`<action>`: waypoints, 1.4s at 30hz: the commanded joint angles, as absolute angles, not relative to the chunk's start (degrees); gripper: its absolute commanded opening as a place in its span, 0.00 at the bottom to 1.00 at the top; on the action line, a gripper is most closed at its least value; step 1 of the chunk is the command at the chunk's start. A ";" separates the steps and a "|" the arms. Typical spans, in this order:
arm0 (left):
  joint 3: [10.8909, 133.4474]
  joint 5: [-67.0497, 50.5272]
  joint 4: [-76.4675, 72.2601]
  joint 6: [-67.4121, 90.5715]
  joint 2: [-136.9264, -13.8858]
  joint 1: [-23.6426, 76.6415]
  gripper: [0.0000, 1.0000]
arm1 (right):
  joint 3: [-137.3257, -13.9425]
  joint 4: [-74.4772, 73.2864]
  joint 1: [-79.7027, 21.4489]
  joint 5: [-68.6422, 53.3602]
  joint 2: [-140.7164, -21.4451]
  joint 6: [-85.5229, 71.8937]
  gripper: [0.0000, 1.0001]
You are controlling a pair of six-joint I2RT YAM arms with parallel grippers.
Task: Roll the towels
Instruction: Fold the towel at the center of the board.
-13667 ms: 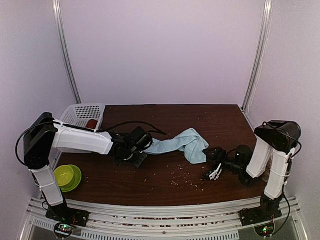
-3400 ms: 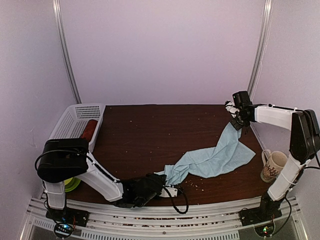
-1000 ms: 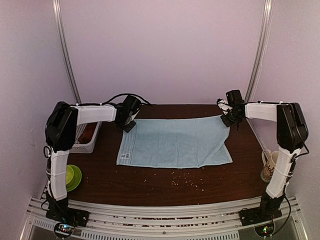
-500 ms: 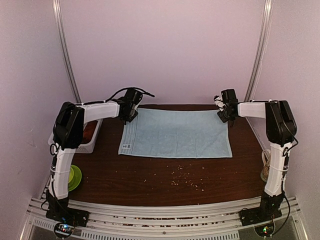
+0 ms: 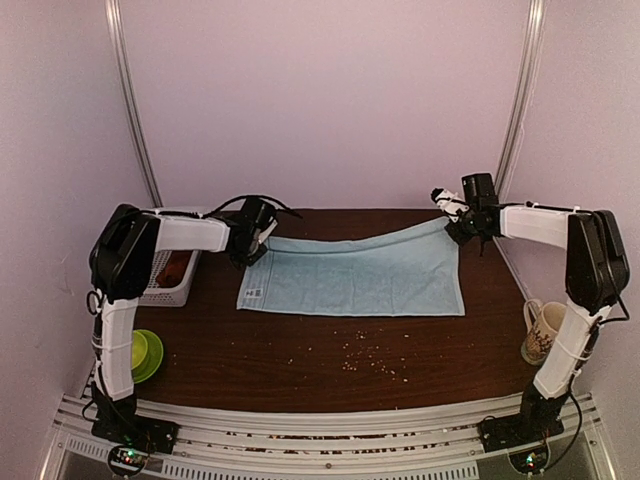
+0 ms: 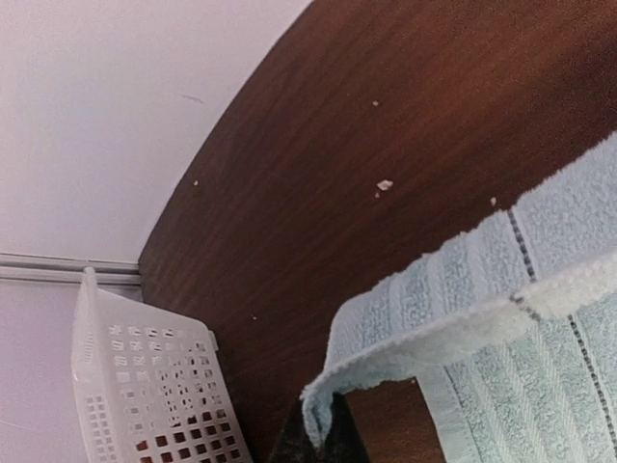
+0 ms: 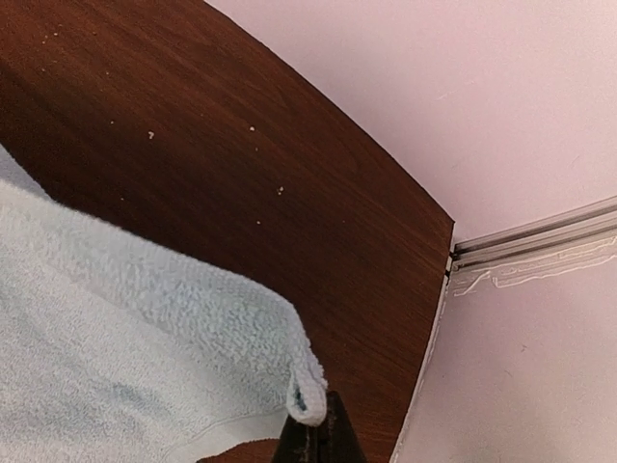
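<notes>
Light-blue towel [image 5: 355, 275] lies spread across the middle of the table [image 5: 250, 350], long edge running 9 to 3 o'clock; far edge lifted off the wood. Left gripper [image 5: 257, 249] clamped on its 10 o'clock corner; right gripper [image 5: 462, 228] clamped on the 2 o'clock corner (both wrist views show cloth pinched). Rust-red towel [image 5: 178, 266] sits in the basket [image 6: 145, 386] at 9 o'clock; reads as a bundle, can't confirm it's rolled. My read: blue one only flattened, no turns wound; the whole roll is left.
</notes>
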State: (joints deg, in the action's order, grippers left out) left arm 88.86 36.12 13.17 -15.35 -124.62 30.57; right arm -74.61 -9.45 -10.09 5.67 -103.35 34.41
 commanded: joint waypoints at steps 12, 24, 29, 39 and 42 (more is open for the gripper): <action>80.05 32.50 12.66 -13.08 -112.11 30.14 0.00 | -65.51 -16.28 -9.32 -1.38 -95.77 39.06 0.00; 74.42 33.30 16.51 -9.95 -107.25 33.92 0.00 | -63.12 -18.64 -9.32 -3.42 -93.71 41.40 0.00; 72.93 33.67 17.49 -8.19 -106.02 35.13 0.00 | -61.42 -18.87 -9.32 -4.17 -91.69 42.32 0.00; 69.27 34.52 18.61 -6.18 -102.78 35.64 0.00 | -57.17 -19.41 -9.32 -5.52 -87.28 44.18 0.00; 68.31 34.56 19.05 -5.72 -101.65 35.71 0.00 | -56.17 -19.59 -9.32 -5.82 -86.49 45.27 0.00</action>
State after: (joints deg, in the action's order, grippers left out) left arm 69.45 33.65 18.39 -7.35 -104.49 35.57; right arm -57.58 -18.70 -9.74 -4.93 -88.47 43.40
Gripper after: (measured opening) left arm 0.019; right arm 0.010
